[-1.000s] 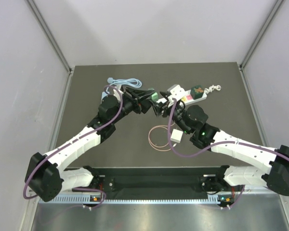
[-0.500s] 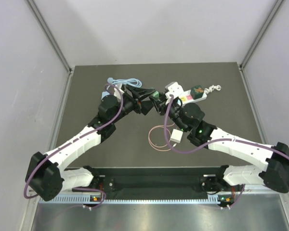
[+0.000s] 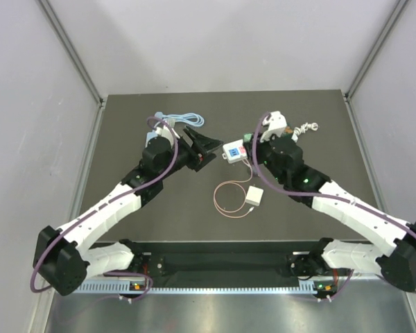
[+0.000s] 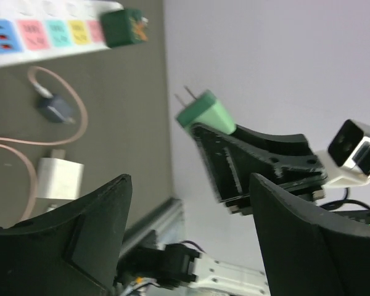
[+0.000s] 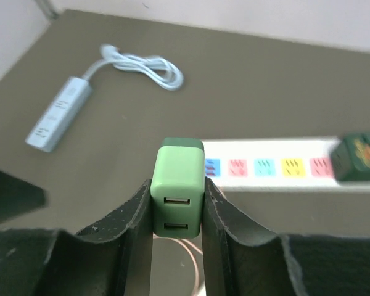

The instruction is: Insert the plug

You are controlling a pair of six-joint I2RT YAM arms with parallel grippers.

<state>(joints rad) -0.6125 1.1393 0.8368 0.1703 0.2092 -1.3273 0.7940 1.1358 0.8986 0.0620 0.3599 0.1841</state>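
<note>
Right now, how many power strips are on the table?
2: a pale blue strip at far left, a white strip with coloured sockets mid-table. Others may be hidden.

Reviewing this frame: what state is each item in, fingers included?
green plug, clamped between the right fingers, above the table, not inserted.
right fingers, shut on the green plug.
left fingers, open, empty.
white power strip, flat on the table, visible coloured sockets empty.
dark green adapter, seated at the strip's end.
white charger, loose on the table.
light blue power strip, flat on the table.
</note>
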